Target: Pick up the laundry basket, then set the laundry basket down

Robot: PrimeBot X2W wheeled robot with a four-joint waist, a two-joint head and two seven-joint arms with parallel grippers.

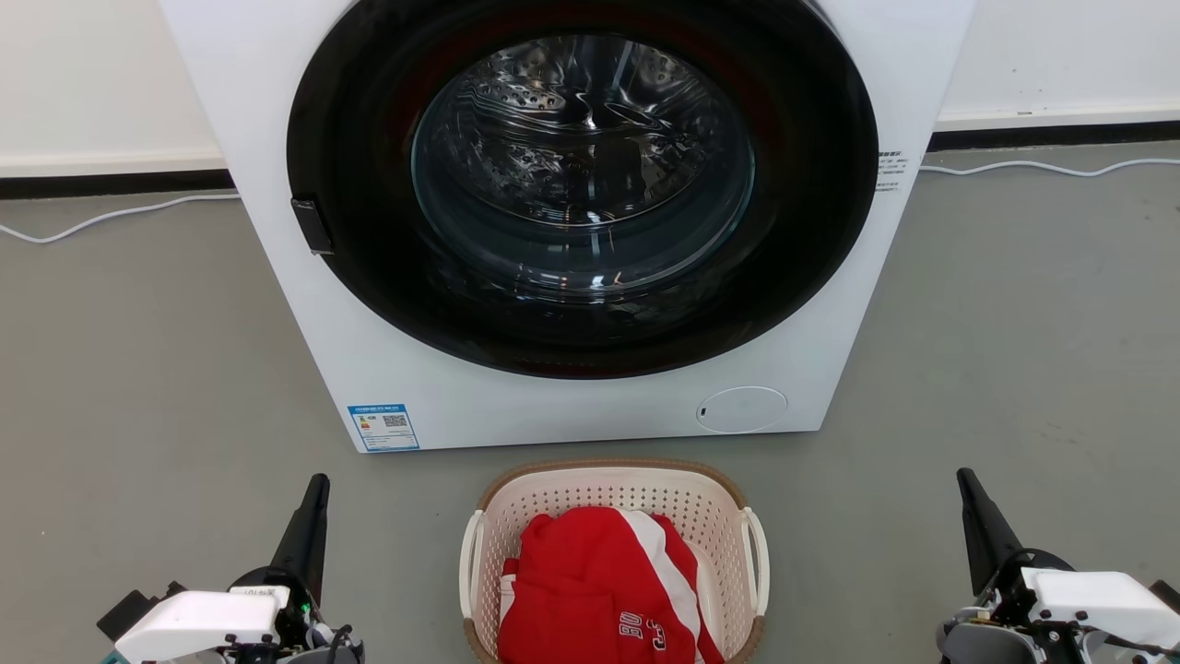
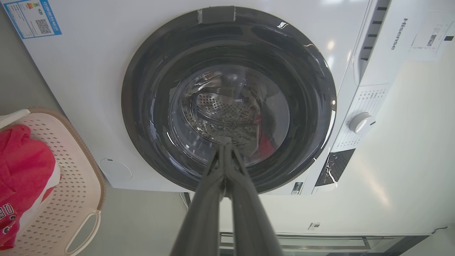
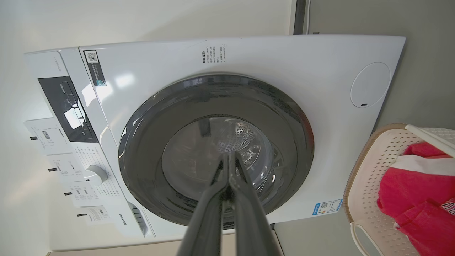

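right now the laundry basket [image 1: 590,491] is sitting on the grey floor [image 1: 1014,369] just in front of the washer [image 1: 553,420], centred below its round dark door [image 1: 811,231] and near the washer's front. a red and white garment [image 1: 590,581] is lying heaped inside the basket. the left claw [image 1: 319,487] is hovering in front of the washer, just outside its lower left corner and well apart from the basket's left handle [image 1: 469,563], its two dark fingers pressing together on nothing. the right claw [image 1: 966,481] is hanging in front of the washer beyond its lower right corner, well apart from the right handle [image 1: 761,563], its fingers likewise closing flat against each other, empty. both claws are pointing toward the washer's door.
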